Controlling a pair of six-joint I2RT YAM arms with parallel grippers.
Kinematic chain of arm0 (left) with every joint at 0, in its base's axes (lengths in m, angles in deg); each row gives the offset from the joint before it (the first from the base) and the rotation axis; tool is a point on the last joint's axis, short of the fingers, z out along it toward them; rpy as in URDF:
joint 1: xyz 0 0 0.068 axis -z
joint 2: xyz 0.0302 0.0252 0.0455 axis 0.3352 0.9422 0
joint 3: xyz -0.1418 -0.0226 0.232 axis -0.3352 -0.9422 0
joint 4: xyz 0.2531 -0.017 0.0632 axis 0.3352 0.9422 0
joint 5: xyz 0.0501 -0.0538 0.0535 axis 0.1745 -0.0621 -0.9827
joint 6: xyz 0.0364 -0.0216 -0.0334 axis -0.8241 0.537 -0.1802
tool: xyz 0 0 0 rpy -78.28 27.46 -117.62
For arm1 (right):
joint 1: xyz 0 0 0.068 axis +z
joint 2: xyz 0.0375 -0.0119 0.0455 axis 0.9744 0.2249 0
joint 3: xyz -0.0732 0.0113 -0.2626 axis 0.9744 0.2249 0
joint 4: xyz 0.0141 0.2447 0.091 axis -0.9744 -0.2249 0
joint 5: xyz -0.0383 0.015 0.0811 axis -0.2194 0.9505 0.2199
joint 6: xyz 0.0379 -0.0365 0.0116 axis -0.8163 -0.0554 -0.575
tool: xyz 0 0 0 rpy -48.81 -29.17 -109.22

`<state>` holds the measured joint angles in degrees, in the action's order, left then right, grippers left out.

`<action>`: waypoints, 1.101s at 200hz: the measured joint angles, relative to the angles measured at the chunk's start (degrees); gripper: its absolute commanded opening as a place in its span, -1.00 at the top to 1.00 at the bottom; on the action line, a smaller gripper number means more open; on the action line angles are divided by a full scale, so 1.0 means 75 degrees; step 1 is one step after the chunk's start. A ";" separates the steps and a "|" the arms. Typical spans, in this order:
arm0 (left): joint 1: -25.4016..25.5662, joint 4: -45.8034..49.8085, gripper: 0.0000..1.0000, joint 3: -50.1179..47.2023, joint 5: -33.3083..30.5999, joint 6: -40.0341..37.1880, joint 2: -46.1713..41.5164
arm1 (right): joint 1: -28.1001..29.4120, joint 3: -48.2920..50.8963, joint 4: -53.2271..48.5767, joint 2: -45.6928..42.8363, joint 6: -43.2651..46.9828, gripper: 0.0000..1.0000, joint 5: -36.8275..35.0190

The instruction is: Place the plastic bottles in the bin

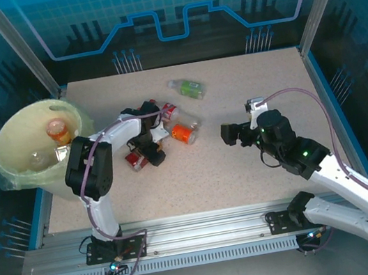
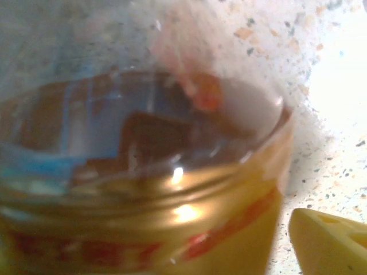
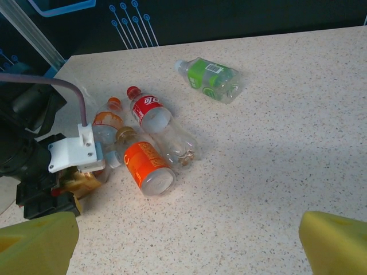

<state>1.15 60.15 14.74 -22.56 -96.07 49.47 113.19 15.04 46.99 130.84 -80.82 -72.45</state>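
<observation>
On the speckled beige surface (image 1: pixel 241 181), blue-panelled enclosure all round, the right half and near strip are open. One bin (image 1: pixel 14 143) overhangs the far-left edge with two plastic bottles (image 1: pixel 59 132) inside. One green-label bottle (image 1: pixel 186 89) lies apart at far centre; at least four more cluster centre-left. The left gripper (image 1: pixel 149 150) is down on that cluster, grip can't tell. The right gripper (image 1: pixel 230 133) is spread wide, empty.

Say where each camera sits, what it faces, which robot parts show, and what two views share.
Top external: above, behind bases; looks down at table, bin, left arm, right arm.
Left wrist: against a blurred bottle; one yellow fingertip.
Right wrist: low, facing the bottle cluster; two yellow fingertips, left arm.
Shared: green-label bottle, top and right wrist.
</observation>
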 measured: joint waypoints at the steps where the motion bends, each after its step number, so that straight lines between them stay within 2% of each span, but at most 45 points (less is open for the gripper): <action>1: 0.0000 0.0003 -0.66 -0.0003 0.0017 -0.0029 0.0000 | 0.0000 0.0000 -0.0003 0.0000 0.0000 -0.99 -0.0006; 32: 0.0052 -0.0146 -0.50 -0.0032 0.0291 0.0096 -0.0003 | -0.0035 0.0047 -0.0032 -0.0166 -0.0009 -0.99 -0.0073; 56: 0.0096 -0.0236 -0.16 -0.0119 0.0332 0.0213 -0.0038 | -0.0035 0.0163 -0.0023 -0.0283 0.0026 -0.99 -0.0009; 108: 0.0192 -0.0571 -0.08 -0.0533 0.0321 0.0536 -0.0539 | -0.0050 0.0411 0.0239 -0.0600 0.0265 -0.99 0.0484; 160: 0.0306 -0.0717 -0.07 -0.0647 0.0571 0.0825 -0.2025 | -0.0052 0.0495 0.0417 -0.0734 0.0434 -1.00 0.0775; 220: 0.0309 -0.1530 -0.01 -0.0965 0.1209 0.1169 -0.3701 | -0.0020 0.0495 0.0629 -0.0195 0.0443 -0.99 0.1070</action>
<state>3.47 48.68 7.51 -13.49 -87.31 21.71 113.04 18.75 51.72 129.37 -77.50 -64.43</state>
